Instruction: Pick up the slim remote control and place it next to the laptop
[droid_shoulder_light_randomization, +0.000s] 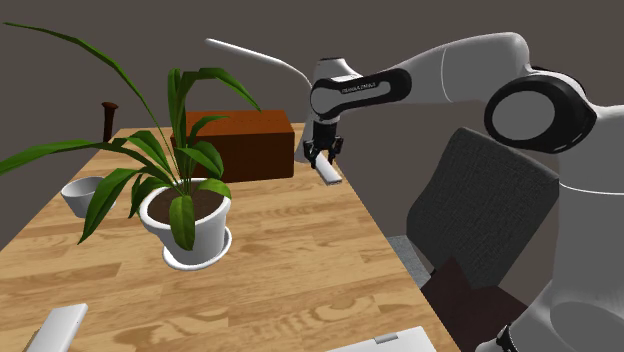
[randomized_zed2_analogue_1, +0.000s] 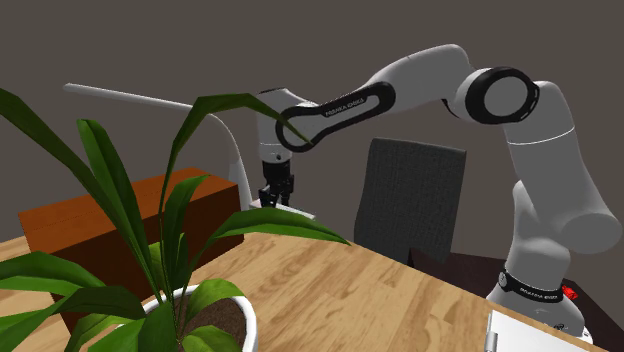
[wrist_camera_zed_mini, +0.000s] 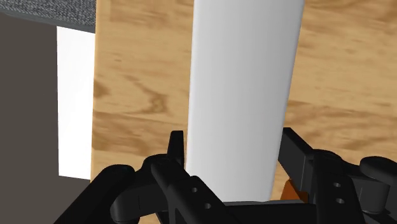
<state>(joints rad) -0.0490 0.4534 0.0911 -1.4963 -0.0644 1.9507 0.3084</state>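
The slim white remote (wrist_camera_zed_mini: 245, 76) is being clasped between the two fingers of the black gripper (wrist_camera_zed_mini: 235, 149), its length projecting past the fingertips. In the shoulder view it is being held over the wooden table's (droid_shoulder_light_randomization: 290, 260) right edge, at 3 o'clock from the brown box (droid_shoulder_light_randomization: 250, 140) and 2 o'clock from the potted plant (droid_shoulder_light_randomization: 190, 215).

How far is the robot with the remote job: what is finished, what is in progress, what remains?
Done: the claw is shut on the white remote, seemingly lifted off the table. In hand: it hangs by the brown box. Left: carrying it to the pale flat slab, probably the laptop, and setting it alongside.
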